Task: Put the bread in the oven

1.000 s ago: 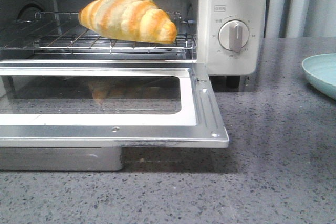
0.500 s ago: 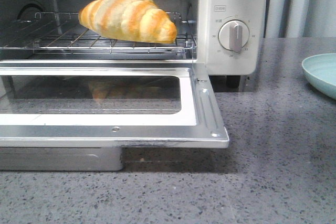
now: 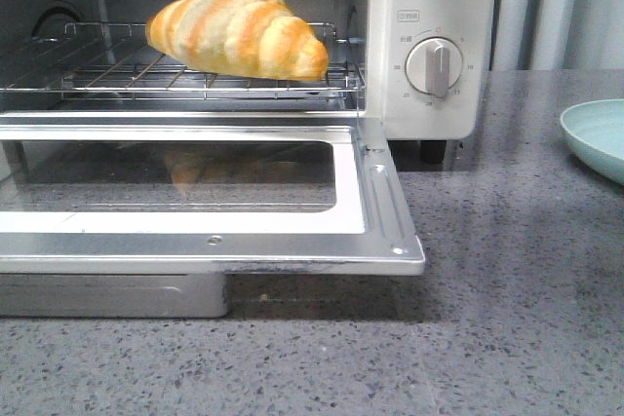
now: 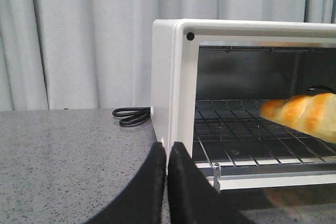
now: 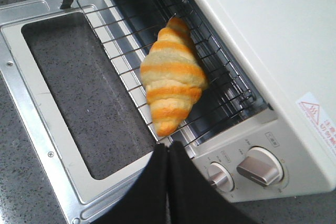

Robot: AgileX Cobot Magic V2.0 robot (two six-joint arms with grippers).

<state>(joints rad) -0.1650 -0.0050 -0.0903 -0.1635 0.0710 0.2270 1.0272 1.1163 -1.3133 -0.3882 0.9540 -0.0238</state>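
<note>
Croissant (image 3: 239,31) lies on wire rack (image 3: 117,73) inside toaster oven (image 3: 429,7), near front edge. Door (image 3: 380,207) down. L gripper (image 4: 167,182) and R gripper (image 5: 168,182): fingers pressed together, holding nothing. Est. next: lift door w/o jolting rack; keep clear of dials.

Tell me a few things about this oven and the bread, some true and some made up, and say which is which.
1. The bread lies on the wire rack inside the oven. True.
2. The oven door is shut. False: it hangs open, folded down flat.
3. The right gripper holds the bread. False: its fingers are closed together on nothing.
4. A pale blue plate sits on the counter right of the oven. True.
5. The left gripper is closed and empty. True.
</note>
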